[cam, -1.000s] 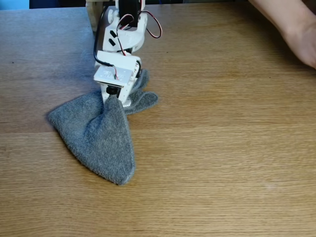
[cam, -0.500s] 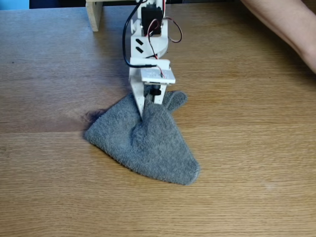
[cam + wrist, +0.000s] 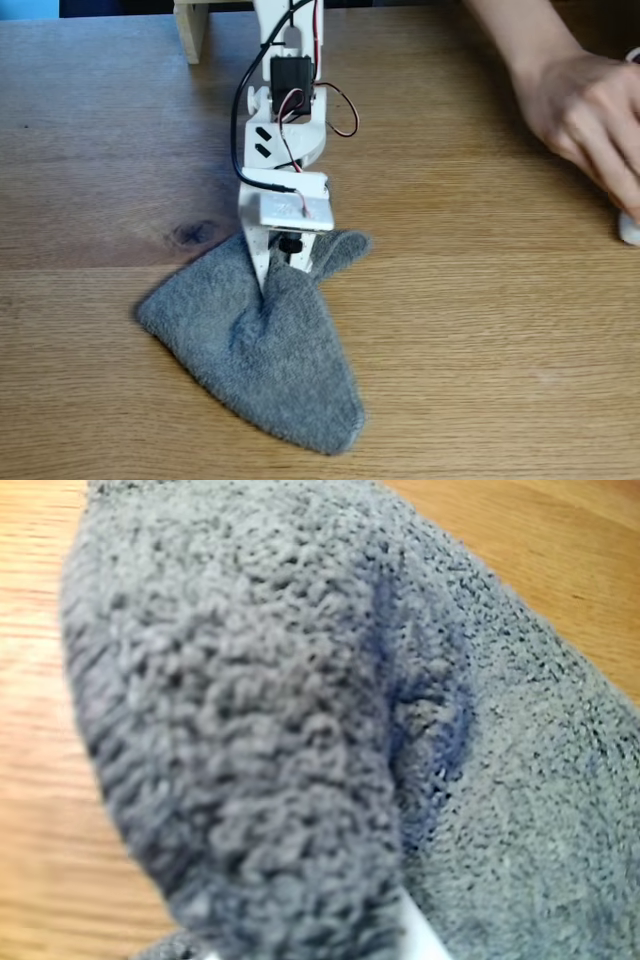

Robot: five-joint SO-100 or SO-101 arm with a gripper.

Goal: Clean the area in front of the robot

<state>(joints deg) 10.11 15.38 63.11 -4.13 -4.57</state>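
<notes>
Fixed view: white arm point(image 3: 285, 120) comes down from top centre, red and black wires looping off its servo blocks. Gripper point(image 3: 272, 285) points down at frame centre, fingers pressed together on a bunched fold of the grey terry cloth point(image 3: 260, 350). Cloth fans out from the pinch toward lower centre, lying flat on the oak-grain bench point(image 3: 480, 350); a smaller lobe sticks out just right of the gripper. Dark knot point(image 3: 190, 233) in the wood sits left of the gripper, near the cloth's upper-left edge but apart from it. Pale wooden post point(image 3: 190, 28) stands at the top edge, left of the arm. A person's hand point(image 3: 585, 125) reaches in from the upper right, resting on the bench well apart from the cloth.

Wrist view: cloth point(image 3: 300, 710) bulges up close to the lens, blurred, with a crease down the middle; bench point(image 3: 40, 780) shows along the left edge and in the upper right corner. A sliver of white gripper finger point(image 3: 425, 940) peeks out at the bottom edge under the cloth.
</notes>
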